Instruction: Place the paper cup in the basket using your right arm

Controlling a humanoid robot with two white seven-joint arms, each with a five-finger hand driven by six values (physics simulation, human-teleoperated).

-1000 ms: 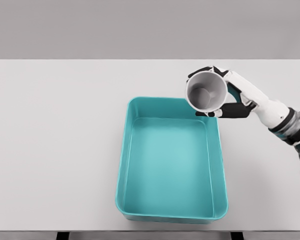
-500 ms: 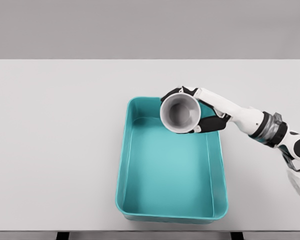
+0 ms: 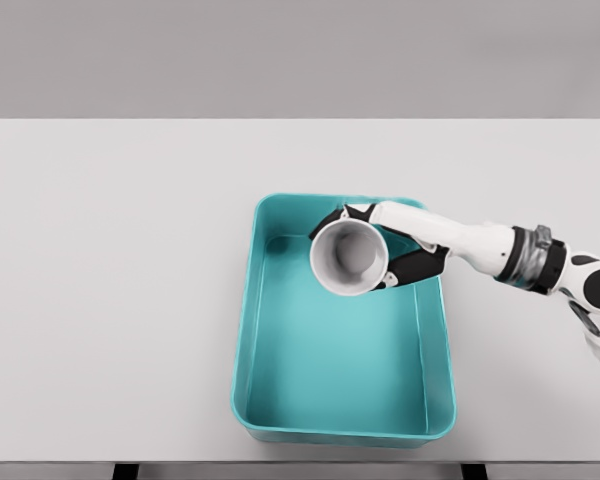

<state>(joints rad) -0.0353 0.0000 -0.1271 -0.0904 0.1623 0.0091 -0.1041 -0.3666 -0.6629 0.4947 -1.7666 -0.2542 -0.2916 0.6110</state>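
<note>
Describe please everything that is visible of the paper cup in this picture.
The paper cup is plain white with a round rim, and its open mouth is turned toward the camera, so the greyish shaded inside and flat bottom show. It looks empty and undamaged. It is tilted, not upright. The right hand grasps it, dark fingers wrapped around its wall from behind. The cup appears over the far part of the teal basket; whether it touches the basket cannot be told.

We have one view only, from the head camera, looking steeply down from the near edge onto the wide pale grey tabletop [image 3: 110, 300], with the rectangular teal plastic basket [image 3: 248, 330] near centre and grey backdrop beyond.
</note>
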